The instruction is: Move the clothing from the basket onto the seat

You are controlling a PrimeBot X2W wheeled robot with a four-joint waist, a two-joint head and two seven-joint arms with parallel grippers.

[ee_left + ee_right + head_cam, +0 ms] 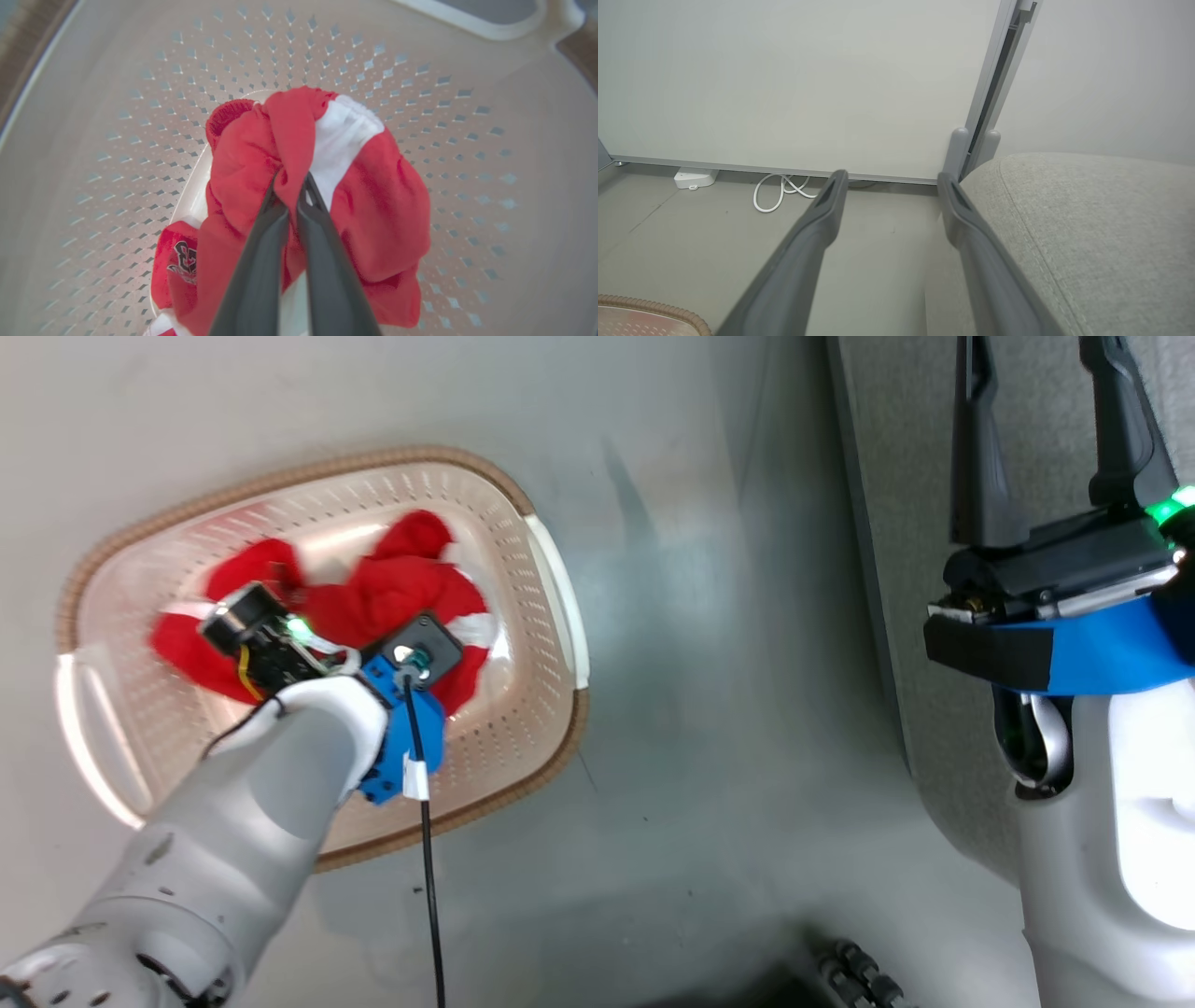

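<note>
– So, where's the clothing (369, 219)?
– Bunched in the basket (117, 140), one red fold pinched tight between the left jaws. The right jaws stand wide and empty beside the seat (1087, 224).
– Risk?
– It's a thin pinch, so the fold may slip on lifting, or the jersey (184, 261) beneath the jaws could drag along.

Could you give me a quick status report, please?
Left gripper shut on the clothing inside the basket. Right gripper open, beside the seat. No obstruction seen.
</note>
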